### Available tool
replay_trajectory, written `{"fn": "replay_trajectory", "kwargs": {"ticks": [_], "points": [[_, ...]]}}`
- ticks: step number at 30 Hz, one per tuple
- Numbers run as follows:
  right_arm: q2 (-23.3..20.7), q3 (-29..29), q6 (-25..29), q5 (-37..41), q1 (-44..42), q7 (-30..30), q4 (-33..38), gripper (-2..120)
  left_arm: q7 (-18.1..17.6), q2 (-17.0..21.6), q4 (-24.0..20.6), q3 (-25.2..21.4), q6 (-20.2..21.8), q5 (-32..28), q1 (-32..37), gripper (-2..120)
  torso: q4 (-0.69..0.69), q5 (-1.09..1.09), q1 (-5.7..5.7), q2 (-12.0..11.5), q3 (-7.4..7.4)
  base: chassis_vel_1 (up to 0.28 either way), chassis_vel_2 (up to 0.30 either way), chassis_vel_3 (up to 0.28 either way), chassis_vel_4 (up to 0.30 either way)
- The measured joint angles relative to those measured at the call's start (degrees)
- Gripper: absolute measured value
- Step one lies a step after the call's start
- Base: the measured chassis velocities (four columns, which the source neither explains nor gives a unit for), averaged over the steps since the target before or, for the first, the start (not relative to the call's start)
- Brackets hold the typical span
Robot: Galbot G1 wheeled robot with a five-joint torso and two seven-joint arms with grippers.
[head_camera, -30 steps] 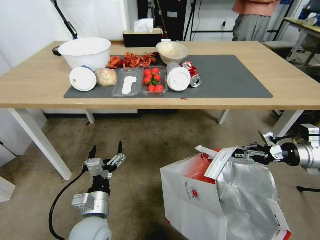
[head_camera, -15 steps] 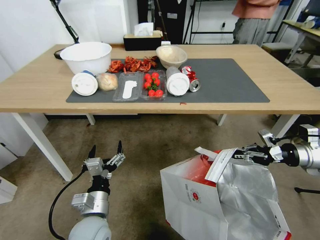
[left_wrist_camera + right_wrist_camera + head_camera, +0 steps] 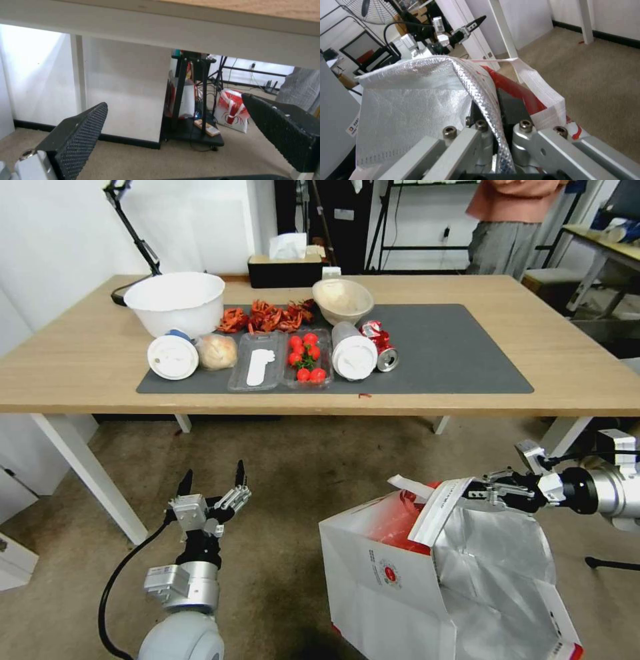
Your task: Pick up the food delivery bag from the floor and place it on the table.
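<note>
The food delivery bag (image 3: 393, 580) stands low at the right over the floor (image 3: 300, 473), white with a round red logo and an open silver foil inside. My right gripper (image 3: 475, 492) is shut on the bag's top rim beside a white strap handle. In the right wrist view the foil rim of the bag (image 3: 413, 100) runs between the closed fingers of that gripper (image 3: 500, 102). My left gripper (image 3: 212, 480) hangs open over the floor to the bag's left, holding nothing; its pads (image 3: 80, 135) stand wide apart. The table (image 3: 67, 360) lies ahead, above both arms.
On the grey mat (image 3: 453, 347) sit a white bowl (image 3: 175, 303), lidded cups, a tomato tray (image 3: 307, 357), a crushed can (image 3: 381, 343) and red shells. Slanted white legs (image 3: 87, 473) stand to the left and right. A smaller red-printed bag (image 3: 233, 112) sits beyond the table.
The table has slid down in the head view, so the camera has moved. The bag and both grippers keep their places in the picture; the right grip is unchanged.
</note>
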Motion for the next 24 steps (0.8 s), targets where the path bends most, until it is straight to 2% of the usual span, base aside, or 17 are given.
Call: {"fn": "replay_trajectory", "kwargs": {"ticks": [24], "points": [[0.4,-0.3,0.0,-0.5,0.2,-0.2,-0.7,0,0.4,0.3,0.6,0.0,0.2,0.1,-0.2,100,0.00,0.00,2.41,6.0,3.58,0.000,0.000,0.000,0.000]]}}
